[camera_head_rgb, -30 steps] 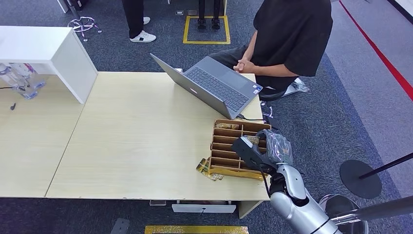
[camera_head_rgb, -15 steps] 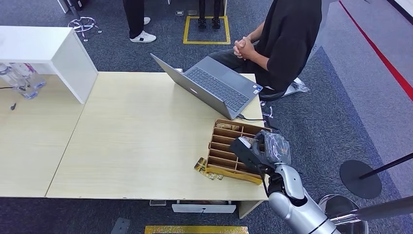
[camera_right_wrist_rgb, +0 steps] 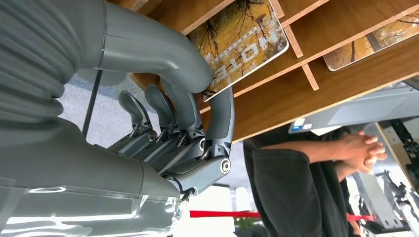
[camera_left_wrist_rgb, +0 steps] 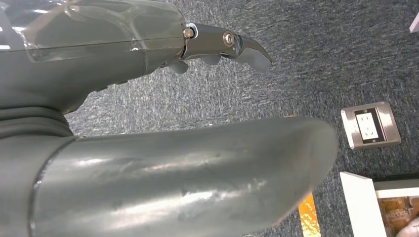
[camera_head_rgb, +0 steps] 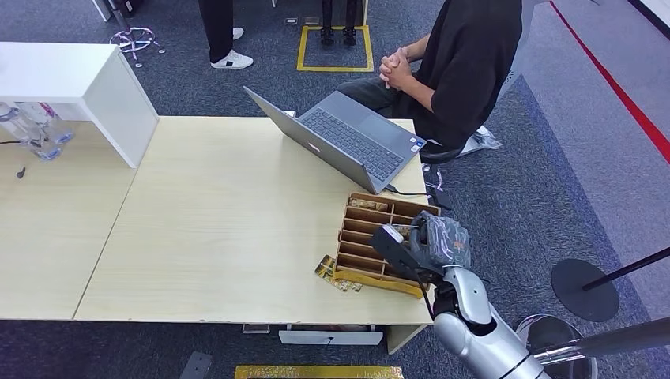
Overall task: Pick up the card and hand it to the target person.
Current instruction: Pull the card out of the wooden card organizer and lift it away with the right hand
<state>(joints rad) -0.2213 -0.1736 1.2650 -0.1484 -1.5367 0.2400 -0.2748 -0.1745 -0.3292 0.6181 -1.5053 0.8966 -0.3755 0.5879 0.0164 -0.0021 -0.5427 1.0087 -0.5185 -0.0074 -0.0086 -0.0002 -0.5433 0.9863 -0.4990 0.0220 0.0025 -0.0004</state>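
The right hand point(camera_head_rgb: 433, 245) is shown lowered onto the near right corner of the wooden slotted card tray point(camera_head_rgb: 357, 260), having advanced slightly further over it than a second earlier; the tray itself has been turned a little, its near edge now sitting skewed on the desk point(camera_head_rgb: 221, 229). In the right wrist view, the thumb and a finger are seen closed on the edge of one printed card point(camera_right_wrist_rgb: 239, 42), which remains lying in its slot, not yet lifted; the pinch appears secure, though the contact point is partly hidden by the thumb. The grasp step is therefore judged nearly complete, with lift and handover outstanding. The target person point(camera_head_rgb: 466, 55), beyond the hand and past the open laptop point(camera_head_rgb: 348, 142), has drawn back and sits with hands clasped, not yet reaching. The left hand point(camera_left_wrist_rgb: 222, 44) hangs over carpet, its fingers loosely extended and apart, holding nothing. Counted: one tray, one laptop, two cards visible at the wrist, a second card point(camera_right_wrist_rgb: 375, 42) in the adjacent slot.
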